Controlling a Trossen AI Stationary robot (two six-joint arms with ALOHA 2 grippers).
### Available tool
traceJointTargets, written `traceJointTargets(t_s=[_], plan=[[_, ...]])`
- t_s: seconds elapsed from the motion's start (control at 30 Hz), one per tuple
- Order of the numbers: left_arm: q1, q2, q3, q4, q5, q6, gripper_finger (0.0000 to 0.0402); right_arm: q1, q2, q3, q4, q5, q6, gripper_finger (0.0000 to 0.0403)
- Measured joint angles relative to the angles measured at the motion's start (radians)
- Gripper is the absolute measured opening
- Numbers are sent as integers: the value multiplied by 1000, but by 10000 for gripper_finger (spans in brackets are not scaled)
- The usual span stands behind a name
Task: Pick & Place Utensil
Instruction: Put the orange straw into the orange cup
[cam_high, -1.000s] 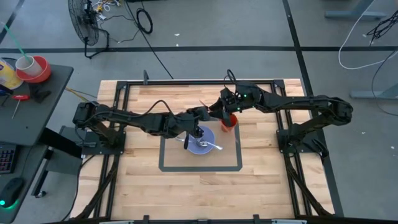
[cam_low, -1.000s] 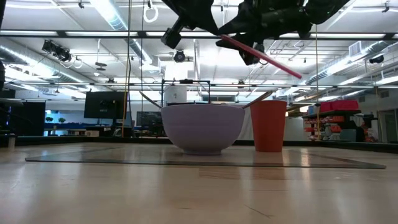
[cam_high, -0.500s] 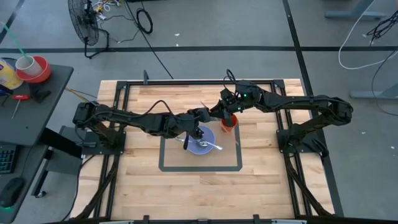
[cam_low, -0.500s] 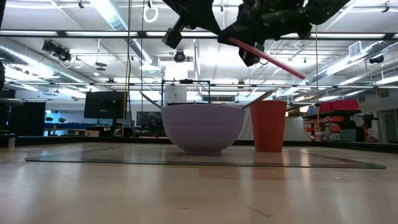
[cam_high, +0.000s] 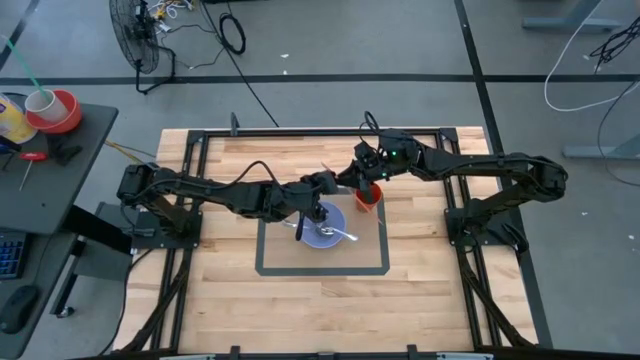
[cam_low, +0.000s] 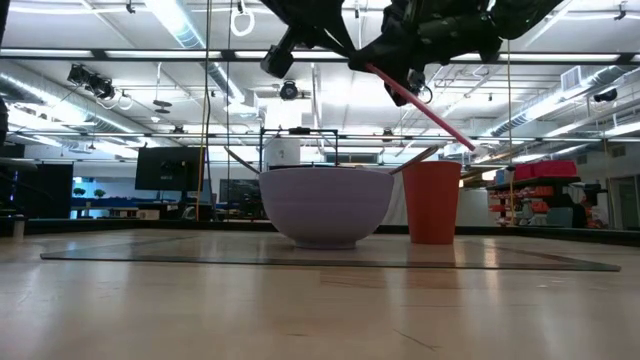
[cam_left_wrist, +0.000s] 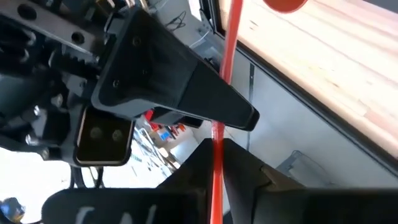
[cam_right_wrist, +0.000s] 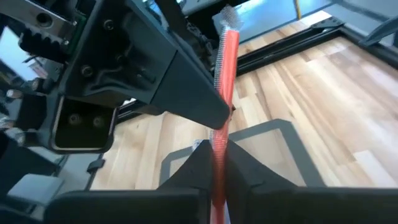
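Table (cam_high: 230, 290) | both pincers gripping red utensil (cam_low: 420, 98) above cup (cam_low: 432, 202)

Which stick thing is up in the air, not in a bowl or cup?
The red straw: both grippers pinch it above the orange cup. The other utensils rest in the purple bowl.

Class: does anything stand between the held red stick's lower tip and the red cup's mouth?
Nothing visible does. The red stick ends in open air above the red cup; a utensil handle leans beside its rim.
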Motion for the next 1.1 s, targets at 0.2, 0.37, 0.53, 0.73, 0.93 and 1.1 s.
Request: traceJointTargets(t_s=[0.2, 0.37, 0.53, 0.73, 0.93, 1.1], plan=[[0, 0, 0, 0, -31, -105, 78, 0, 0, 0, 26, 18, 1, 23], [-1, 0, 0, -26, -108, -204, 144, 0, 0, 0, 62, 40, 2, 22], [-2, -61, -1, -180, -200, -410, 202, -14, -56, -1, 61, 94, -42, 22], [-1, -240, -1, -450, -96, -824, 218, -41, -139, -1, 60, 139, -103, 22], [54, -406, -1, -599, 173, -1290, 203, -37, -177, -1, 77, 252, -202, 22], [129, -491, -38, -614, 341, -1532, 184, 4, -178, -33, 172, 325, -277, 22]])
